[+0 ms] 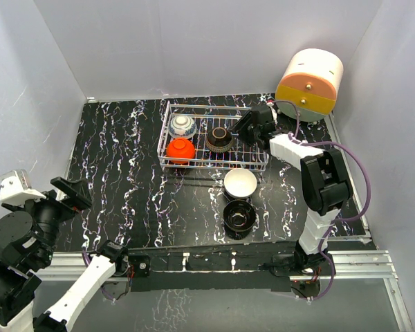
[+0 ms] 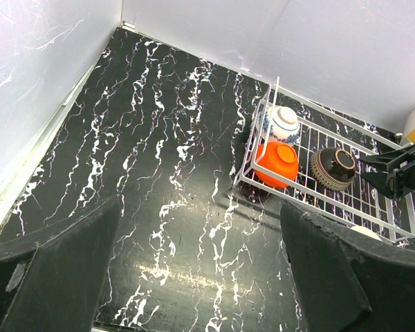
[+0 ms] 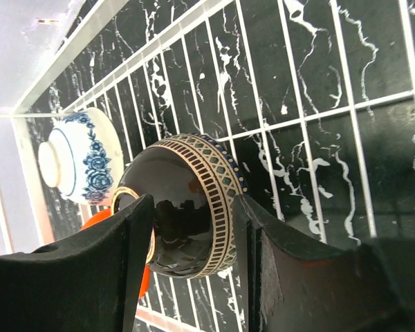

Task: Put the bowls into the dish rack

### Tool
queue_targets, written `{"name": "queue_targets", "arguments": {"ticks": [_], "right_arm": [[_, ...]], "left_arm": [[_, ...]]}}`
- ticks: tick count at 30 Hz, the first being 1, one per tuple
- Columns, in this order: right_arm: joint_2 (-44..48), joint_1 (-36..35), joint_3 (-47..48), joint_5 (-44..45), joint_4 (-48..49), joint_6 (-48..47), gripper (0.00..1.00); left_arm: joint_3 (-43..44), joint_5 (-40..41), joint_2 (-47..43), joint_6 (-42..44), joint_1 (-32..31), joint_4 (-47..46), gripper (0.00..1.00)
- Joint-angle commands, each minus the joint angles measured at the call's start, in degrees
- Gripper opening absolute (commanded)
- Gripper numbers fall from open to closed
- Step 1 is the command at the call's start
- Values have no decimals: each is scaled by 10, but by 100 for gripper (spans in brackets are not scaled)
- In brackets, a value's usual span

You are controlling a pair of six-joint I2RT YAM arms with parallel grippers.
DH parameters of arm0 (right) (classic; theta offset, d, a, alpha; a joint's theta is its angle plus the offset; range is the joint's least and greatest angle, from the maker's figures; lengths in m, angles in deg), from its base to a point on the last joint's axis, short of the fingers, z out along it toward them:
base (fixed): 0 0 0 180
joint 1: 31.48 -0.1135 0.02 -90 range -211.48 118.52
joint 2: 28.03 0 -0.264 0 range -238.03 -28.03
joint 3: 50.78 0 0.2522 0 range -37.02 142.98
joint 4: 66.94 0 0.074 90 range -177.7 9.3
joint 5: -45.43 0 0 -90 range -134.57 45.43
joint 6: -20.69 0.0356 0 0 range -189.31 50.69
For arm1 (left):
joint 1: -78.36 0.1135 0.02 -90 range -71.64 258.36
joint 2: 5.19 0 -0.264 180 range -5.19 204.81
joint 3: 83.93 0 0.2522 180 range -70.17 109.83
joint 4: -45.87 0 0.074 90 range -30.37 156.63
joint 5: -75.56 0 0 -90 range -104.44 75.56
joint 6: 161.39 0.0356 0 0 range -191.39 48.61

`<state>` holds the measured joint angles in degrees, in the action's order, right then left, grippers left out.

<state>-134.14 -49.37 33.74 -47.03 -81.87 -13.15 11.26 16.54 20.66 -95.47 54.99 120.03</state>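
Two bowls sit outside the rack, so my guess is we're a bit past halfway. Nearest in, the left hand (image 1: 68,195) sits by the near left corner of the counter (image 1: 124,159). Its fingers are spread wide with nothing in them, well apart from everything.

Next come the black bowl (image 1: 238,216) and, just beyond it, the white bowl (image 1: 240,183). Both are upright on the counter, right of the middle.

The dish rack (image 1: 214,167) sits toward the far edge. The red bowl (image 1: 180,150) and the blue-and-white bowl (image 1: 182,126) are at its left end. The tan-banded bowl (image 1: 220,138) is upside down mid-rack.

The right hand (image 1: 245,126) hangs just beside that one with its fingers spread. The left wrist view shows a sliver of gap, so I'd say it isn't pinching it.

My read is the step is getting that hand clear. I'd go straight up before swinging away, because an upside-down bowl probably shifts if a finger clips the rim. The white bowl looks like the easy next pick, and the rack's right half is bare grid.

In the way:
- The rack's near wall, so each bowl needs lifting over it.
- The cream-and-orange drawer unit (image 1: 309,84) in the far right corner, close behind the right arm.
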Motion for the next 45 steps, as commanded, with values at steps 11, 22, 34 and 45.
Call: {"name": "queue_targets", "arguments": {"ticks": [11, 22, 34, 45], "right_arm": [[1, -21, 67, 67, -90, -143, 52], [94, -124, 26, 214, -89, -210, 52], [66, -144, 27, 174, -103, -226, 53], [-21, -146, 94, 164, -107, -241, 53]], "left_arm": [[-15, -7, -3, 4, -2, -16, 97], [-33, 5, -10, 4, -2, -11, 97], [-44, 16, -22, 3, -2, -8, 97], [-42, 30, -27, 5, -2, -1, 97]]}}
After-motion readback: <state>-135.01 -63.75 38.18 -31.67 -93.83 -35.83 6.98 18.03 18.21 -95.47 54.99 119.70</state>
